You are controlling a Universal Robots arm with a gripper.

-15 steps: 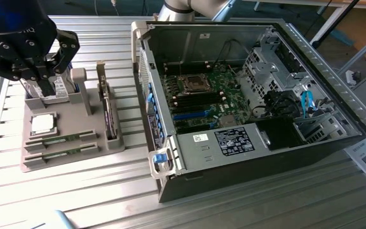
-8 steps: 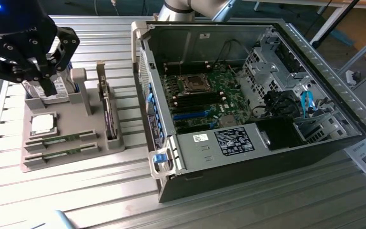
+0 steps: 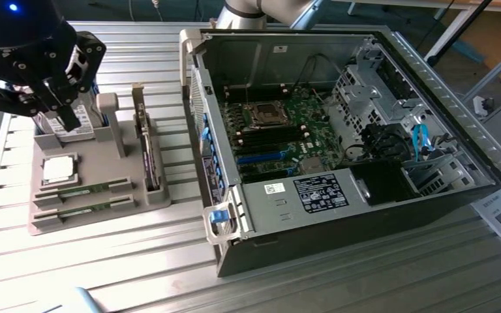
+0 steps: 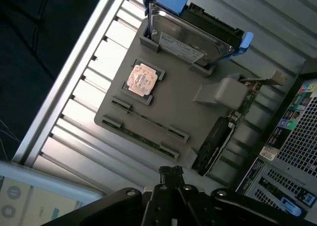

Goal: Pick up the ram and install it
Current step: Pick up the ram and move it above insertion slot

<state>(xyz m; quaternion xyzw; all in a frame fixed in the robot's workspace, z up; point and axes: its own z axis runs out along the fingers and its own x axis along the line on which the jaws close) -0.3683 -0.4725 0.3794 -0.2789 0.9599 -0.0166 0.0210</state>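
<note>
Two green ram sticks lie edge-up in slots at the front of a grey holder point(image 3: 111, 166): one ram point(image 3: 83, 190) point(image 4: 148, 121) nearer the holder's middle, the other ram point(image 3: 81, 209) point(image 4: 141, 138) at its front edge. My black gripper point(image 3: 66, 117) point(image 4: 171, 172) hangs above the holder's far end, over the hard drive, well away from both sticks. Its fingers are shut together with nothing between them. The open computer case point(image 3: 338, 215) lies on the exterior view's right, its green motherboard point(image 3: 307, 107) exposed.
The holder also carries a square silver processor point(image 3: 59, 169) point(image 4: 142, 79), a hard drive in a blue frame point(image 4: 190, 35) and a dark expansion card point(image 3: 151, 160) point(image 4: 218, 139) standing on edge. All of it rests on a ribbed metal table point(image 3: 102, 267).
</note>
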